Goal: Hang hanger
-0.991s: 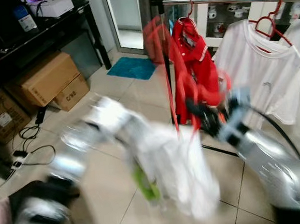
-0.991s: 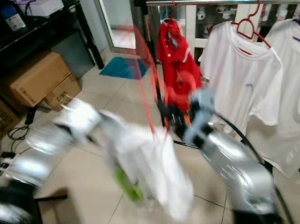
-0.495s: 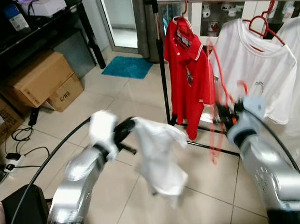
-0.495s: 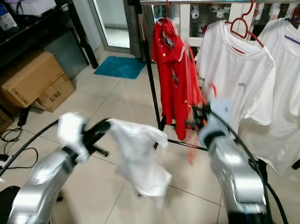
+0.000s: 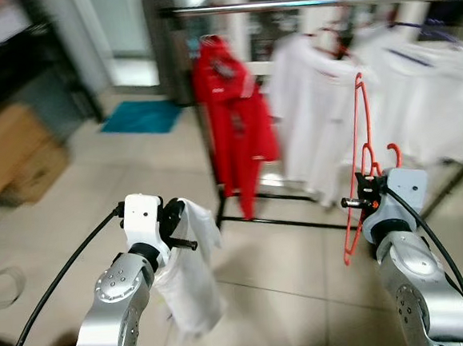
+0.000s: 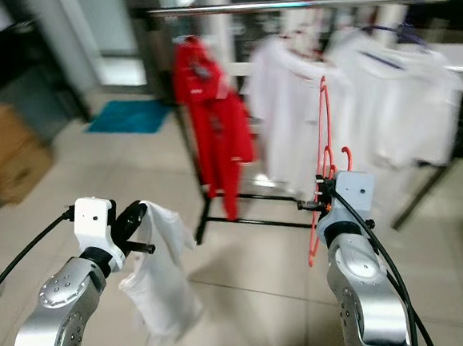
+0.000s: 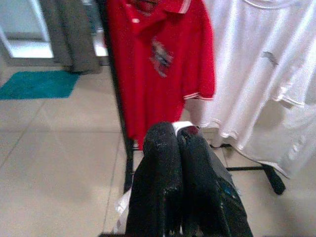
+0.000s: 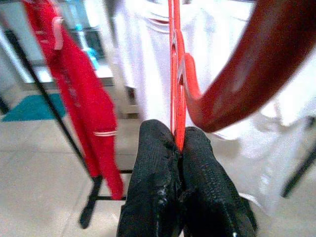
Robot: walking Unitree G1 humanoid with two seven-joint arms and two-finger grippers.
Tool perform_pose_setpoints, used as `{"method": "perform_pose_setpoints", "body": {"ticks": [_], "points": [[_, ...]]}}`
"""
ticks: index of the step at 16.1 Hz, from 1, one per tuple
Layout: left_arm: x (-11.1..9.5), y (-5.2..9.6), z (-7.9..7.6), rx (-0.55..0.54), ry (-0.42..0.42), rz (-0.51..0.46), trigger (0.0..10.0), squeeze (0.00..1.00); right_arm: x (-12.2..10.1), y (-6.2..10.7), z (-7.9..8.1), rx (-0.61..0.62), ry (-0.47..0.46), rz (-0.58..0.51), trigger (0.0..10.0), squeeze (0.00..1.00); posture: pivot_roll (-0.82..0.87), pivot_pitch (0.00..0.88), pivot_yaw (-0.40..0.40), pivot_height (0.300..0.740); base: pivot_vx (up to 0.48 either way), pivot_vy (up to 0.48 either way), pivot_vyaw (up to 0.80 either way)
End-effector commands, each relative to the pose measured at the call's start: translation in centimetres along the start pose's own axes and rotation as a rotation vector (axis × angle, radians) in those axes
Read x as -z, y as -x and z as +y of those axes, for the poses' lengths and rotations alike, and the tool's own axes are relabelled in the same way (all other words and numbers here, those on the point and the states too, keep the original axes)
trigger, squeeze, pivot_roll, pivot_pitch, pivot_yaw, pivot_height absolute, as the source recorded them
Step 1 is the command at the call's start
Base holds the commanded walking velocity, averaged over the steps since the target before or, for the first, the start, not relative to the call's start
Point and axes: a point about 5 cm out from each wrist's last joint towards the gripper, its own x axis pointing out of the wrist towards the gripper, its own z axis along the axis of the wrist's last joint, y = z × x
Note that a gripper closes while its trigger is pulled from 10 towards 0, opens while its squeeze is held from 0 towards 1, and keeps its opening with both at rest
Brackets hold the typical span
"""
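Note:
An empty red plastic hanger (image 5: 363, 159) stands roughly upright, its hook at mid-height by the wrist, with my right gripper (image 5: 359, 201) shut on it. In the right wrist view the black fingertips (image 8: 158, 163) pinch the hanger (image 8: 174, 74). My left gripper (image 5: 181, 227) is shut on a white garment (image 5: 190, 284) that hangs limp below it. A strip of that white cloth (image 7: 182, 127) peeks over the shut left fingers (image 7: 163, 163). The steel clothes rail (image 5: 314, 3) runs across the top, carrying a red polo shirt (image 5: 231, 117) and several white T-shirts (image 5: 315, 110).
The rack's black upright (image 5: 207, 159) and floor bar (image 5: 287, 221) stand in front of me. Cardboard boxes (image 5: 9, 150) and dark shelving line the left wall. A teal mat (image 5: 141, 117) lies on the tiled floor by the doorway.
The camera has swung right, so the rack sits more centrally. The right gripper now holds the hanger steady and upright. The white garment has dropped and hangs still from the left gripper.

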Motion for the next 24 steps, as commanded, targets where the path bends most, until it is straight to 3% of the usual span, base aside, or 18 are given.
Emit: {"method": "perform_pose_setpoints", "body": {"ticks": [1,4,5,6,8,9,11,14,18,20,22,24], "points": [[-0.8,-0.2,0.2,-0.05,-0.03,-0.051,10.0,0.0,-0.3,0.1,0.1,0.013,-0.025,-0.028,10.0,0.0,-0.06,0.0,0.095,0.74,0.0,0.0,-0.8],[-1.5,-0.6,0.5,-0.223,-0.07,-0.139,10.0,0.0,-0.2,0.1,0.6,0.028,0.004,-0.062,10.0,0.0,-0.07,0.0,0.091,0.74,0.0,0.0,-0.8],[-1.1,-0.7,0.7,-0.252,-0.018,-0.116,10.0,0.0,-0.3,0.2,0.8,0.01,0.003,-0.06,10.0,0.0,-0.08,0.0,0.094,0.74,0.0,0.0,-0.8],[-0.9,-0.7,0.7,-0.262,0.005,-0.106,10.0,0.0,-0.4,0.2,0.8,0.007,0.011,-0.061,10.0,0.0,-0.08,0.0,0.094,0.74,0.0,0.0,-0.8],[-0.3,-0.8,-0.9,-0.041,0.03,-0.051,10.0,0.0,-0.7,0.2,0.3,0.028,0.064,-0.06,10.0,0.0,-0.1,0.0,0.084,0.74,0.0,0.0,-0.8],[-0.4,-0.7,-1.0,-0.042,0.032,-0.056,10.0,0.0,-0.8,0.1,0.3,0.01,0.088,-0.04,10.0,0.0,-0.1,0.0,0.07,0.74,0.0,0.0,-0.8],[-0.1,-0.5,-1.0,-0.064,-0.03,-0.039,10.0,0.0,-1.0,-0.3,0.2,-0.023,0.102,-0.026,10.0,0.0,-0.09,0.0,0.035,0.74,0.0,0.0,-0.8],[-0.1,0.5,-0.7,-0.111,-0.052,-0.04,10.0,0.0,-1.5,-1.2,0.4,-0.027,0.031,-0.083,10.0,0.0,-0.04,0.0,-0.022,0.74,0.0,0.0,-0.8],[-0.6,1.1,-0.3,-0.186,-0.029,-0.095,10.0,0.0,-1.0,-1.5,1.5,-0.087,0.014,-0.072,10.0,0.0,-0.02,0.0,-0.009,0.74,0.0,0.0,-0.8],[-2.1,0.6,0.4,-0.254,-0.003,-0.162,10.0,0.0,-0.9,-1.7,2.0,-0.088,0.009,-0.067,10.0,0.0,-0.01,0.0,0.008,0.74,0.0,0.0,-0.8],[-2.9,0.7,0.4,-0.283,0.021,-0.219,10.0,0.0,-0.8,-1.7,1.6,-0.07,0.002,-0.064,10.0,0.0,0.0,0.0,0.01,0.74,0.0,0.0,-0.8],[-2.1,0.7,0.4,-0.306,0.046,-0.185,10.0,0.06,0.1,-1.3,1.1,-0.068,-0.008,-0.019,10.0,0.0,-0.02,0.0,0.018,0.74,0.0,0.0,-0.8]]}}
